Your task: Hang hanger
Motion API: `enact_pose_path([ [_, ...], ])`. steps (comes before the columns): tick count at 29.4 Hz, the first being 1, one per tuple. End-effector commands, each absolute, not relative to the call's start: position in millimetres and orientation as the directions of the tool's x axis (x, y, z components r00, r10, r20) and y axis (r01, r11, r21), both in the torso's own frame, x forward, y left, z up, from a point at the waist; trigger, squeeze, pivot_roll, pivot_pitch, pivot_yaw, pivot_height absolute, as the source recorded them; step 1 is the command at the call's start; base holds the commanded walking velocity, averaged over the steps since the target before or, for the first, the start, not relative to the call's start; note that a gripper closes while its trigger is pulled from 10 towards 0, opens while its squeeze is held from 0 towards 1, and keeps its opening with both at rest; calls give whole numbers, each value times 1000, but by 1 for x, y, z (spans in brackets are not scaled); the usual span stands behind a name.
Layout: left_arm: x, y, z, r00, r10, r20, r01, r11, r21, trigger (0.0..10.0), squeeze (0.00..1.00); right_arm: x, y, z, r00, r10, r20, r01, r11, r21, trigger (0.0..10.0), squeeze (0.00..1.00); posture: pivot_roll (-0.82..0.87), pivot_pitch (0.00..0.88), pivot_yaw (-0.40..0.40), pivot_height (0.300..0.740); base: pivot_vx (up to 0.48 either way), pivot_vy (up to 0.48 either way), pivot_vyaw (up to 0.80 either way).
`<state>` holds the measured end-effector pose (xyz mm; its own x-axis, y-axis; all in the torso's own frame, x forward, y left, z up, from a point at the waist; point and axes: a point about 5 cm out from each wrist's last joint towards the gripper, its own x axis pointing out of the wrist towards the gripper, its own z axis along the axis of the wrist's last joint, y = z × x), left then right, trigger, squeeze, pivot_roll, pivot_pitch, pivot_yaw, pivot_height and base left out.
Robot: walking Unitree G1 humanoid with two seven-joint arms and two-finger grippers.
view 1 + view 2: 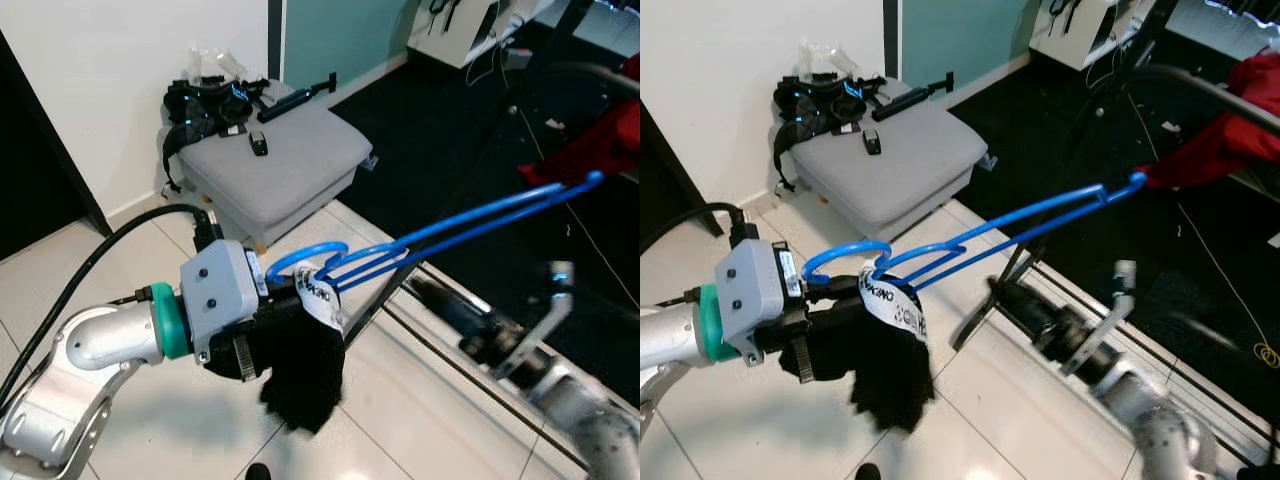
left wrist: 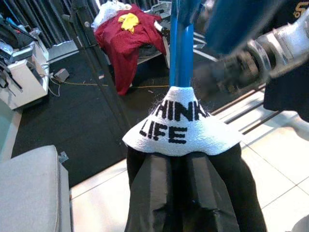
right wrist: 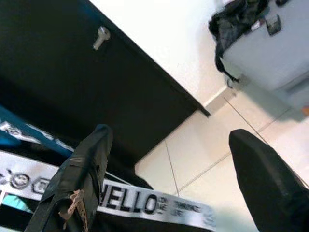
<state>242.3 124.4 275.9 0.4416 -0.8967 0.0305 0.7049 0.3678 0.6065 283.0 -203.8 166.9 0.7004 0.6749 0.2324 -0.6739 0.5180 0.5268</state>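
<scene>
Left hand (image 1: pixel 275 330) round blue hanger (image 1: pixel 450 225) (black garment (image 1: pixel 305 375) draped)

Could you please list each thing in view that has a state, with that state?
blue hanger: held level near its hook, off the rack
black garment: draped over the hanger, white printed band showing
left gripper: shut on the garment and hanger
right gripper: open, holding nothing
red garment: draped over furniture beyond the rack
grey cushion: on the floor, black gear lying on top

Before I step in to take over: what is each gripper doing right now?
Left gripper: shut on the blue hanger and its black garment.
Right gripper: open, holding nothing.
</scene>
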Motion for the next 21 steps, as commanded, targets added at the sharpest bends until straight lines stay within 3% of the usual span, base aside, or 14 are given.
enact_pose_path([
  [1, 239, 117, 283, 408, -911, 58, 703, 355, 616, 10000, 0, 274, -191, 128, 696, 713, 86, -620, 536, 572, 10000, 0, -184, 284, 12, 740, 0, 0, 0],
  [7, 238, 116, 289, 398, -914, 71, 690, 350, 634, 10000, 0, 275, -184, 118, 708, 700, 93, -583, 504, 637, 10000, 0, -185, 284, 22, 740, 0, 0, 0],
  [12, 232, 113, 294, 361, -932, 35, 659, 282, 697, 10000, 0, 277, -167, 117, 678, 725, 124, -604, 452, 656, 10000, 0, -171, 283, 26, 740, 0, 0, 0],
  [16, 222, 111, 290, 295, -952, -80, 627, 130, 768, 10000, 0, 291, -159, 159, 612, 744, 269, -721, 384, 577, 10000, 0, -157, 278, 14, 740, 0, 0, 0],
  [21, 219, 108, 287, 271, -958, -99, 629, 98, 771, 10000, 0, 295, -162, 188, 577, 741, 344, -775, 364, 516, 10000, 0, -162, 278, 11, 740, 0, 0, 0],
])
